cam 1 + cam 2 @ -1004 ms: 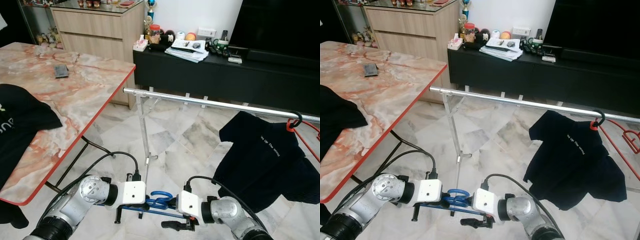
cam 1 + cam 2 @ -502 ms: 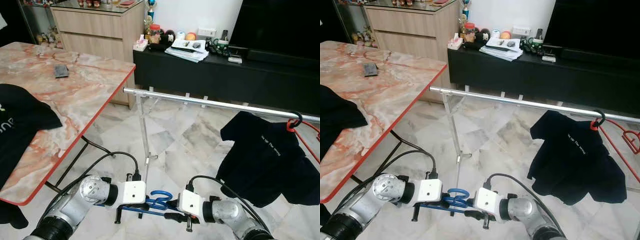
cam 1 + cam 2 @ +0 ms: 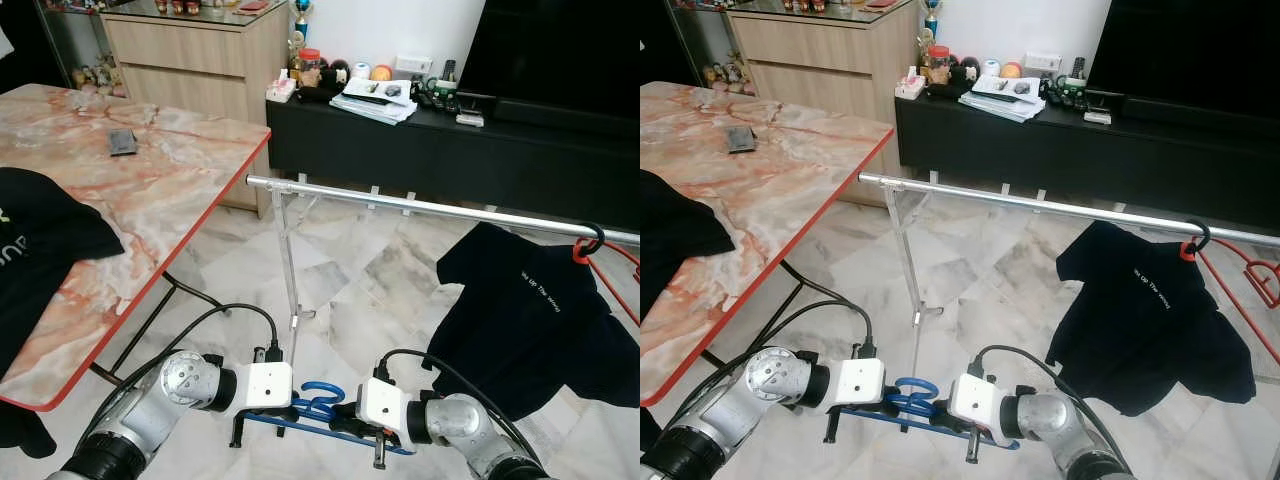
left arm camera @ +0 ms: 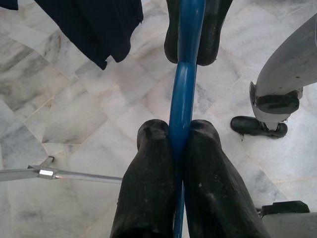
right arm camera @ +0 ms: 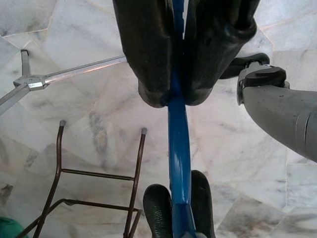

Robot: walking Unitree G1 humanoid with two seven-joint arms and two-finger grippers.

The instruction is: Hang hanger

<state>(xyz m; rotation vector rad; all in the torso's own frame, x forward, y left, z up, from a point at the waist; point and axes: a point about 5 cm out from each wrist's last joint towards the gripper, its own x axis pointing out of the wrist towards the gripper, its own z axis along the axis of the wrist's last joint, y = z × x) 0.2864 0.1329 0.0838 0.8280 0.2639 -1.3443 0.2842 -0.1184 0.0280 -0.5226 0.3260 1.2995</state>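
Note:
A blue hanger point(image 3: 318, 394) is held low over the floor in front of me, its hook turned up. My left gripper point(image 3: 296, 408) is shut on its shoulder beside the hook, from the left. From the right, my right gripper point(image 3: 340, 422) is shut on the other shoulder point(image 5: 178, 134). The two pairs of fingers face each other along the hanger, a short gap apart. A silver clothes rail point(image 3: 420, 207) runs across above and beyond the hanger. At its right end hangs a black T-shirt point(image 3: 530, 330) on a red hanger point(image 3: 583, 252).
A marble table with a red edge point(image 3: 190, 240) stands at my left, with black clothing point(image 3: 40, 240) on it. The rail's upright point(image 3: 290, 280) stands just behind the grippers. A black TV bench point(image 3: 420, 150) and a wooden cabinet point(image 3: 190, 60) line the far wall.
My right gripper has closed on the blue hanger's shoulder; a second ago it was open around it. The left gripper has kept its hold. The black T-shirt sways a little.

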